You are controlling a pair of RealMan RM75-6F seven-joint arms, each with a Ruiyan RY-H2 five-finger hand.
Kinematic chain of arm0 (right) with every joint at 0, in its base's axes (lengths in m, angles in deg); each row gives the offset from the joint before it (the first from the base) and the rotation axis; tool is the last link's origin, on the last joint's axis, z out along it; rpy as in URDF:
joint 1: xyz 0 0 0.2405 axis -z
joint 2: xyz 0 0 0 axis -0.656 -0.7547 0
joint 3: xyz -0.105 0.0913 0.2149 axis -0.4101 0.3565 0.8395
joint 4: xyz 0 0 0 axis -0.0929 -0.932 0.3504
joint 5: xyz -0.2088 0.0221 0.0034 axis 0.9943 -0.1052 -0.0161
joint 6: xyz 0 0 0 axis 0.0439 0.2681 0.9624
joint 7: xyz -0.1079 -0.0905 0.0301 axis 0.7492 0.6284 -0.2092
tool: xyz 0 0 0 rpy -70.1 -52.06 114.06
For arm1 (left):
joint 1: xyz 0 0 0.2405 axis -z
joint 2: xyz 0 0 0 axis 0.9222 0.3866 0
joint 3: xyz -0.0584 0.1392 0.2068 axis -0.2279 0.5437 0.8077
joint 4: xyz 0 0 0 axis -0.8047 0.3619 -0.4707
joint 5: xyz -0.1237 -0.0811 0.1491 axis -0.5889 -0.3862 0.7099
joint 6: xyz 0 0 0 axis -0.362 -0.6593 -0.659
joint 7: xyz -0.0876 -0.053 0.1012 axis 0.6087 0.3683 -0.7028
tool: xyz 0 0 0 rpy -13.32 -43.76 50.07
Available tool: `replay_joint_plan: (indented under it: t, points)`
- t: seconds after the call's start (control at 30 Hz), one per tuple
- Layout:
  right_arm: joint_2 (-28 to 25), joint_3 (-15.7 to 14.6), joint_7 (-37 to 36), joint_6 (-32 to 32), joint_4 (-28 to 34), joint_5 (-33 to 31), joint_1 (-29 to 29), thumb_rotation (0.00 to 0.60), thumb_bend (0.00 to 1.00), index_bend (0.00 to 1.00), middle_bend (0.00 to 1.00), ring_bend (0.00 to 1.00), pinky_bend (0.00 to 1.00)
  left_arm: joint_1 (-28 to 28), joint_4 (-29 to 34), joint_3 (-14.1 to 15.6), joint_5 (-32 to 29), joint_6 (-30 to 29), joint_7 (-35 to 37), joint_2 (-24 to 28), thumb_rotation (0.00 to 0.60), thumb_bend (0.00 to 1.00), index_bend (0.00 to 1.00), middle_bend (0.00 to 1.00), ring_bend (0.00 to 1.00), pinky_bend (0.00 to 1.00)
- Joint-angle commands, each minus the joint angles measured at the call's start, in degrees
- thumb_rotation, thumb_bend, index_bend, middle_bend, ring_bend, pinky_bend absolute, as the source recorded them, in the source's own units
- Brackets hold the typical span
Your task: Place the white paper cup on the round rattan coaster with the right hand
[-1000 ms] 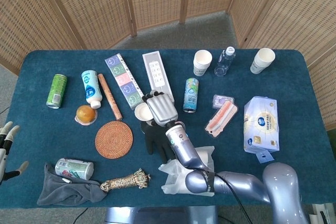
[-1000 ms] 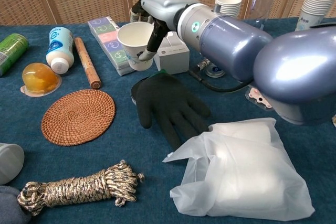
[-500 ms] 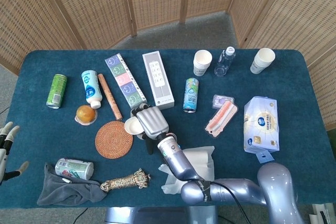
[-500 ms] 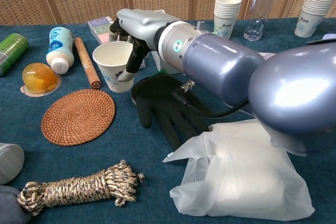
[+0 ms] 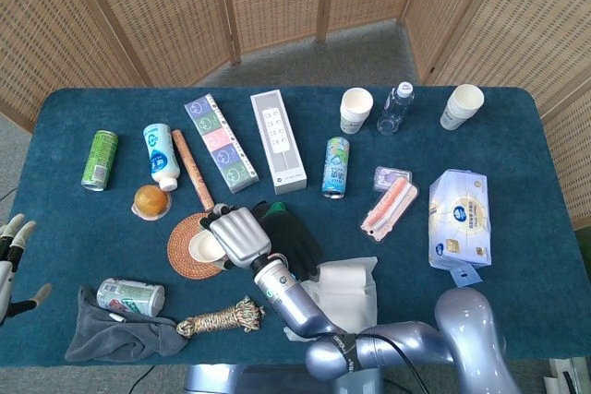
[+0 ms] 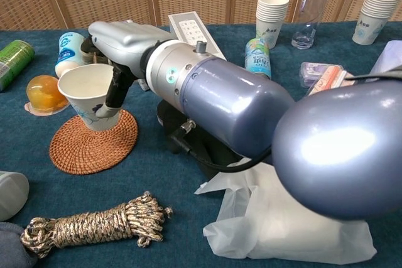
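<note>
My right hand grips the white paper cup, thumb down the outside and fingers at the far rim. The cup is upright over the round rattan coaster, near its far right part; I cannot tell whether its base touches. In the head view the hand covers much of the cup. My left hand hangs off the table's left edge, fingers apart, holding nothing.
A black glove lies just right of the coaster, a white plastic bag nearer me. An orange jelly cup, brown stick and white bottle lie behind the coaster. A rope bundle and can lie in front.
My right hand has carried the cup leftward and toward me, from above the glove to over the coaster. The left hand has not moved.
</note>
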Motion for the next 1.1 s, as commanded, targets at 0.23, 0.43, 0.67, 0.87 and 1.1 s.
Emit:
replay_joint_plan:
  t: [0.23,0.43,0.67,0.87,1.1]
  points:
    - [2.8,1.3,0.6,0.7,-3.6,-1.0,-2.4,0.6,0.23,0.39,0.44,0.25,0.43,0.0,-0.1,-0.1,0.1,-0.2,0.5,0.1,0.6,0.28,0.0,0.0,0.0,0.0]
    - [4.7,1.8,0.4,1.2,-6.3,-1.9,-3.3,0.6,0.23,0.39,0.44,0.25,0.43,0.0,-0.3,0.0,-0.1,0.1,0.6,0.0,0.6,0.28,0.0,0.0,0.0,0.0]
    - [7.5,3.1,0.8,2.5,-10.5,-2.7,-5.6,0.6,0.26,0.39,0.44,0.25,0.43,0.0,-0.2,0.0,-0.2,0.1,0.7,0.0,0.6,0.28,0.0,0.0,0.0,0.0]
    - [9.7,3.5,0.4,3.8,-15.4,-3.0,-7.0,0.6,0.26,0.39,0.44,0.25,0.43,0.0,-0.4,-0.1,-0.6,0.2,0.9,0.0,0.6,0.28,0.0,0.0,0.0,0.0]
    - [12.6,4.8,-0.7,6.0,-20.5,-4.1,-8.8,0.6,0.26,0.39,0.44,0.25,0.43,0.2,-0.5,-0.2,-1.4,0.9,1.3,0.0,0.6,0.28,0.0,0.0,0.0,0.0]
